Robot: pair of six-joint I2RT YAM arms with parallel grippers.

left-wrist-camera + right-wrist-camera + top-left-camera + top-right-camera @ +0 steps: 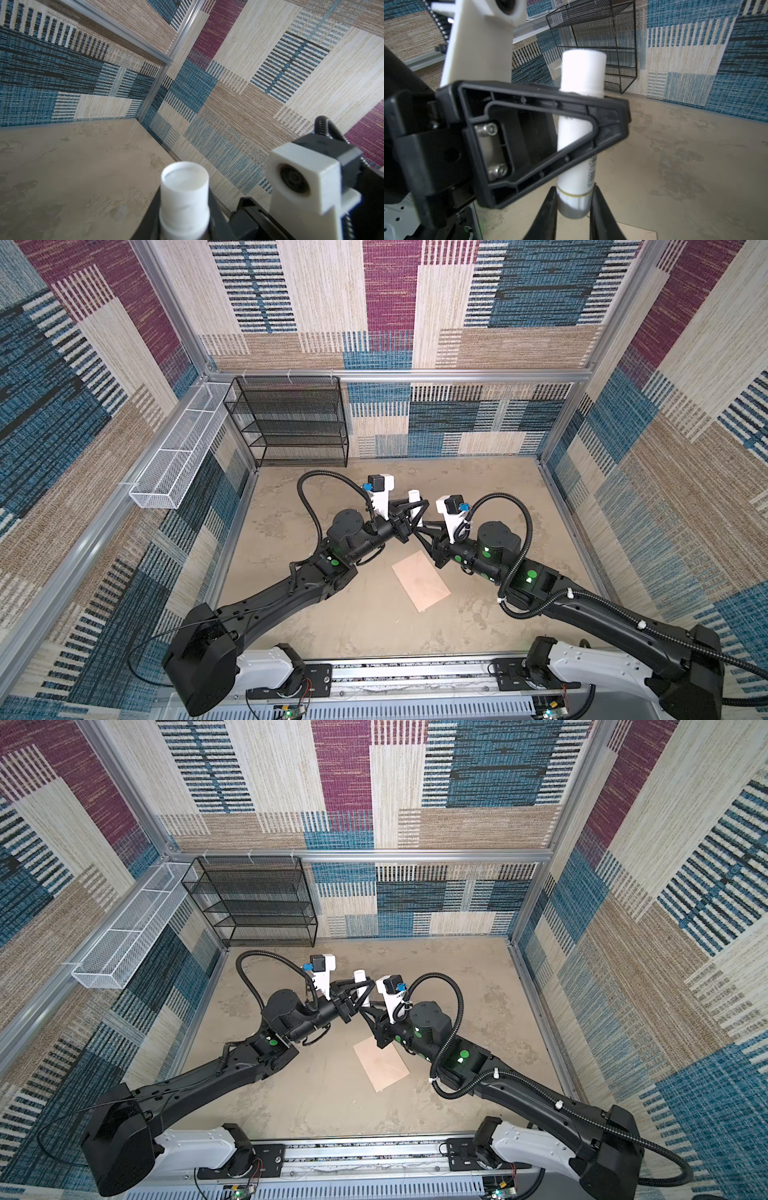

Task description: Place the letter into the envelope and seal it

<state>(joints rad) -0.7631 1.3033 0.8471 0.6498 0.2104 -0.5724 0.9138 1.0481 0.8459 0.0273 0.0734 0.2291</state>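
Between the jaws, over the twelve o'clock half of the table [291, 614], a white tube [414, 497] stood nearly upright. The left gripper [417, 507] was clamped across its upper part, just below the cap. The right gripper [574, 216] was clamped on its lower end, which the right wrist view showed plainly. Neither pair of jaws had any gap beside the tube, and both held it well above the surface.

At six o'clock from the grippers, near the table's middle, the envelope [420, 580] lay flat with nothing touching it. Its flap did not stand up, but whether it was folded down or merely lying loose could not be told.

The letter showed in no view, so I judged it to be inside the envelope and the first half of the task done. Sealing was what remained. The two-handed hold looked like the start of uncapping, with the cap seemingly on. Spreading along the flap and pressing it shut would follow.

Farther out, a black mesh rack [291, 423] stood at eleven o'clock, and a white wire basket [174, 464] hung at ten o'clock.
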